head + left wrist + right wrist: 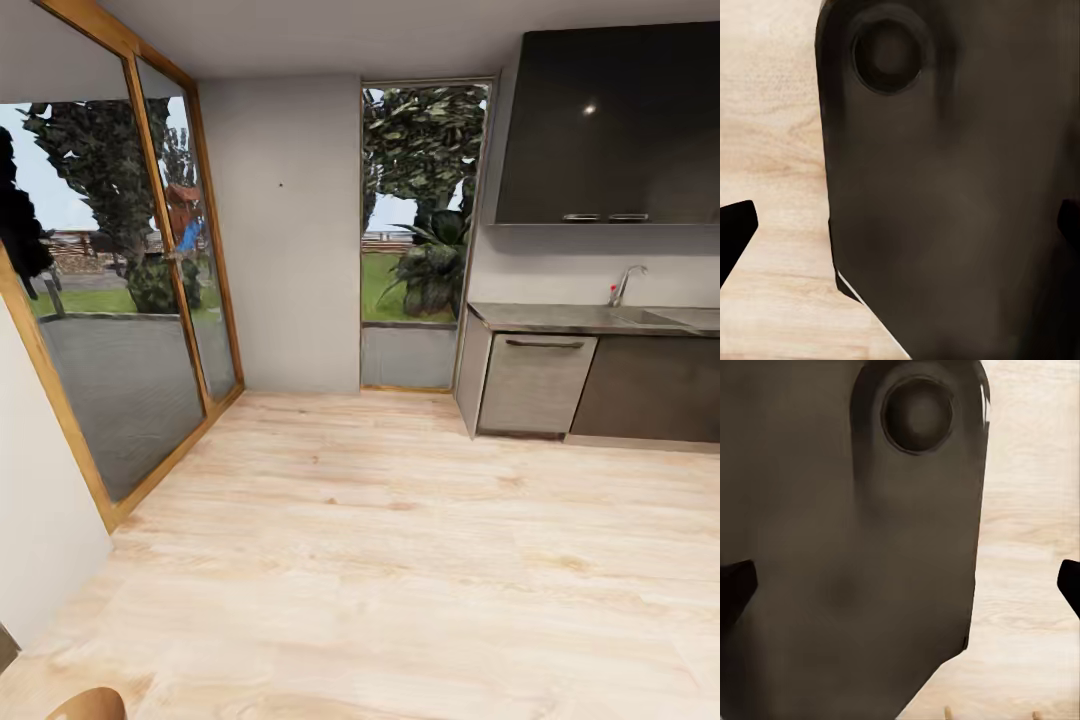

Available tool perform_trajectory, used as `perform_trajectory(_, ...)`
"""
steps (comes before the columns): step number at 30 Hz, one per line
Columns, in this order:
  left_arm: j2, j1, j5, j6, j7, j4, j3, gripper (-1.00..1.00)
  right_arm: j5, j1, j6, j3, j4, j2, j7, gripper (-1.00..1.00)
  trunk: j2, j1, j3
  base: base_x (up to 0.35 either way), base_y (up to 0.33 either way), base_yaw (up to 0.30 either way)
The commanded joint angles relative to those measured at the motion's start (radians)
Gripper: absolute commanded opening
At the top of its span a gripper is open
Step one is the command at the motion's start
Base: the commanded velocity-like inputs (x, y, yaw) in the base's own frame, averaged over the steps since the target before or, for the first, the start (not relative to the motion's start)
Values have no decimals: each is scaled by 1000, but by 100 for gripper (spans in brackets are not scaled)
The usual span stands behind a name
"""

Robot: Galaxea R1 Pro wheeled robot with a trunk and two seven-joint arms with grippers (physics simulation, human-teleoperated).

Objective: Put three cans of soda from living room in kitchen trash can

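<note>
Kitchen (420,520), seen from my head camera: pale plank floor (400,560) across the whole foreground.

Right side: steel-grey counter (590,318) with a sink (680,318) and a chrome tap (626,283). Below it, one pale grey cabinet front (535,383) with a bar handle, and a darker front (648,388) beside it. Above, a dark glossy wall cabinet (610,130).

Far wall: plain grey panel (290,240), with a tall narrow window (420,220) just beside it, looking onto trees and a leafy plant.

Left side: wood-framed glass doors (130,300), garden and fence beyond. A white wall edge (40,520) stands nearest me on the left.

Bottom left corner: a small rounded orange-brown shape (90,705), cut off by the frame edge; I cannot tell what it is.

Left gripper (900,232): dark fingertips sit at the two opposite edges of the wrist view, set wide apart, holding nothing. A large dark body part (952,187) with a round recess lies between them, floor behind.

Right gripper (900,589): same stance, fingertips spread to the two edges, nothing held, a dark body part (847,547) in front, floor beyond.

Soda cans and trash can: location cannot be told from these views.
</note>
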Motion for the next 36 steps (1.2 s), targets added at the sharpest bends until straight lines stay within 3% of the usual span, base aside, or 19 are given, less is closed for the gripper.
perform_trajectory(1,-6,6,0,-5,2,-6,-1,100,3,-6,-6,3,-6,6,0,100,0,1,0,0,0,0)
perform_trajectory(4,-22,23,0,-5,2,-22,-1,100,3,-23,-9,3,-23,21,0,100,0,1,0,0,0,0)
perform_trajectory(21,-25,29,2,-5,1,-30,0,100,3,-41,-9,3,-24,20,0,100,0,1,0,0,0,0)
perform_trajectory(28,8,62,16,23,-39,-69,13,100,-8,-81,28,-5,-64,-18,39,100,0,1,0,0,0,0)
perform_trajectory(29,80,63,60,143,-236,-752,43,100,-8,-83,332,-5,-677,-45,344,100,0,1,0,0,0,0)
perform_trajectory(30,86,63,94,177,-313,-843,71,100,-7,-84,364,-6,-761,-48,365,100,0,1,0,0,0,0)
perform_trajectory(34,100,64,144,215,-487,-988,149,100,-6,-85,398,-15,-863,-54,369,100,0,1,0,0,0,0)
perform_trajectory(35,111,64,162,230,-610,-1040,232,100,-6,-86,410,-51,-898,-58,364,100,0,1,0,0,0,0)
perform_trajectory(36,115,64,165,233,-644,-1050,259,100,-6,-85,412,-65,-905,-59,363,100,0,1,0,0,0,0)
